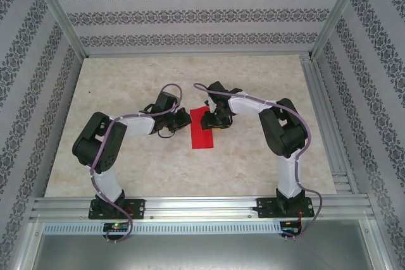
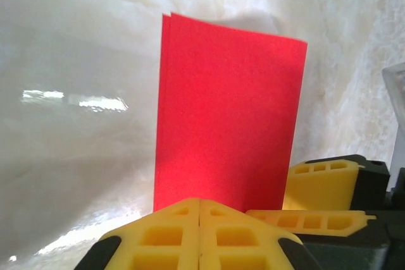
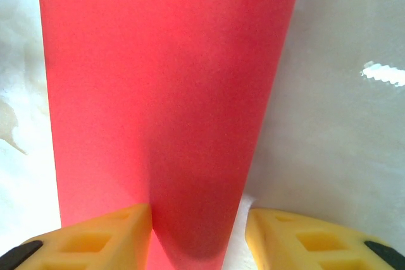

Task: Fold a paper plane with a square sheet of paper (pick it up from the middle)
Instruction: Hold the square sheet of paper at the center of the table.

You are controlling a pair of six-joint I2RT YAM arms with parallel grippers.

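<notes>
While the left gripper (image 2: 199, 203) is closed, the right gripper (image 3: 198, 212) gapes over paper (image 3: 164, 80).

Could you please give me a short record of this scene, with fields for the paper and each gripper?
paper: red, folded into a two-layer rectangle, lying flat
surface: table
left gripper: shut, at one long edge of the paper
right gripper: open, at the opposite edge, one finger over the paper and one off it
progress: no plane shape yet
</notes>
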